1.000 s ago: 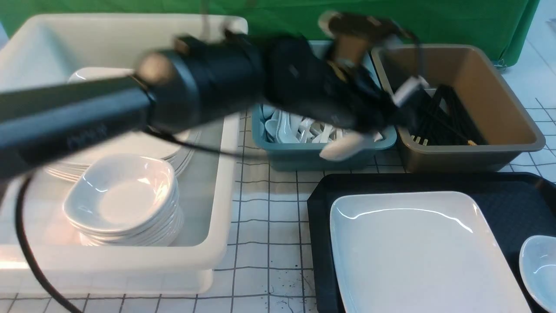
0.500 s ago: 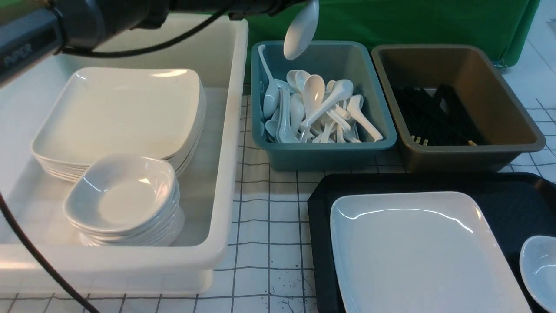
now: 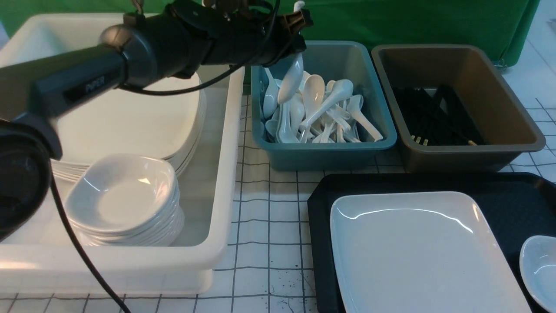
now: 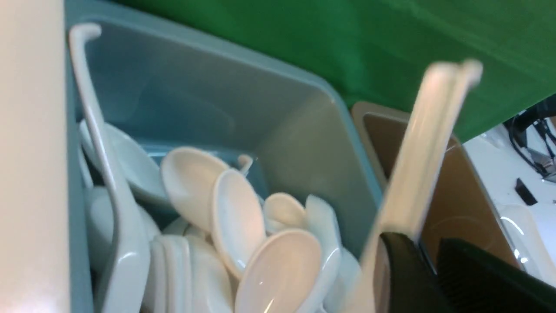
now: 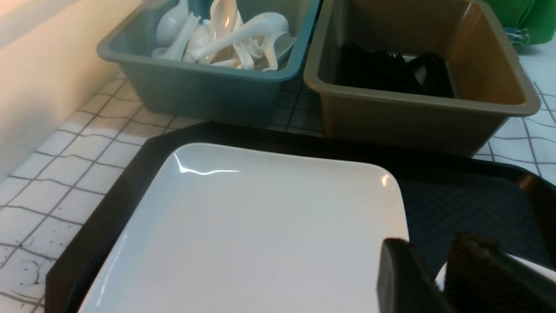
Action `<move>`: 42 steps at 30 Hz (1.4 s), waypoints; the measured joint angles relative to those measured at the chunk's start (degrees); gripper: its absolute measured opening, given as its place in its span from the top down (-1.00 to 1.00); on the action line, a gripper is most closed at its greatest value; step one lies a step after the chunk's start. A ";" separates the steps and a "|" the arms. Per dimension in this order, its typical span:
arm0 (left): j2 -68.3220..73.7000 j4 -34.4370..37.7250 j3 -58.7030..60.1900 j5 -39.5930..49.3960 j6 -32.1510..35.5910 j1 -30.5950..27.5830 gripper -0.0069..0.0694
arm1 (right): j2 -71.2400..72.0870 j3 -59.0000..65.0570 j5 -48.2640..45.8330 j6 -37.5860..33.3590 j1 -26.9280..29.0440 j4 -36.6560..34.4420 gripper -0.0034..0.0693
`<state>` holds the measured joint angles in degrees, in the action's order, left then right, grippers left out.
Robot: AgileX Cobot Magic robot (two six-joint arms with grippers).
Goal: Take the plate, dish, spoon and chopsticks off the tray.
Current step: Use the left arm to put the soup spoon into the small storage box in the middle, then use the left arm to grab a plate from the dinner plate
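Note:
My left gripper hangs over the teal tub with the white spoon upright at its tips, bowl down just above the spoon pile. In the left wrist view the spoon's handle is blurred beside one finger, and the jaws stand narrowly apart. The plate lies on the black tray, the dish at its right. My right gripper hovers narrowly open by the plate's corner. No chopsticks show on the tray.
A white tub on the left holds a stack of plates and a stack of dishes. A brown tub at the back right holds several black chopsticks. The left arm and its cable cross above the white tub.
The left arm swung from the brown tub up and left, then came down over the teal tub. The spoon is now lower, near the pile. Plate, dish and tray have not moved.

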<state>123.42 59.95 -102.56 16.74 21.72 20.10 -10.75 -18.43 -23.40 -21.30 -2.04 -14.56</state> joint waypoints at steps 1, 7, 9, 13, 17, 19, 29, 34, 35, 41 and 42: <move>0.23 0.00 0.00 0.23 -0.33 0.00 0.35 | 0.00 0.00 0.00 0.00 0.00 0.00 0.29; 0.80 -0.02 -0.19 9.36 -2.21 -0.36 -0.16 | 0.00 0.00 0.00 0.00 0.00 -0.05 0.27; 0.96 -0.02 -1.14 14.90 -2.39 -0.95 -0.25 | 0.00 0.00 0.00 0.00 0.00 -0.05 0.27; 0.96 -0.16 -6.19 28.66 -3.77 -3.33 -0.27 | 0.00 0.00 0.00 0.00 0.00 -0.05 0.26; 0.96 -0.33 -14.53 42.55 -7.90 -5.51 -0.01 | 0.00 0.00 0.00 0.00 0.00 -0.05 0.25; 0.96 -0.52 -17.03 45.83 -8.44 -5.75 0.09 | 0.00 0.00 0.00 0.00 0.00 -0.05 0.25; -9.16 -21.02 -24.85 52.52 -10.83 -2.91 0.82 | 0.00 0.00 -0.77 0.00 0.00 -0.05 0.25; -20.36 -31.71 -12.34 52.47 -12.79 0.81 0.82 | 0.00 0.00 -1.01 0.00 0.00 -0.05 0.26; -20.84 -31.85 -11.57 52.47 -12.79 0.98 0.82 | 0.00 0.00 -1.00 0.00 0.00 -0.05 0.26; -30.72 -31.05 14.89 51.69 -11.70 6.91 0.82 | 0.00 0.00 -0.80 0.00 0.00 -0.05 0.25; -31.01 -30.49 18.00 50.65 -11.70 7.73 0.82 | 0.00 0.00 -0.61 0.00 0.00 -0.05 0.25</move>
<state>92.40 29.46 -84.56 67.39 10.02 27.84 -10.75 -18.43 -24.01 -21.30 -2.04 -14.61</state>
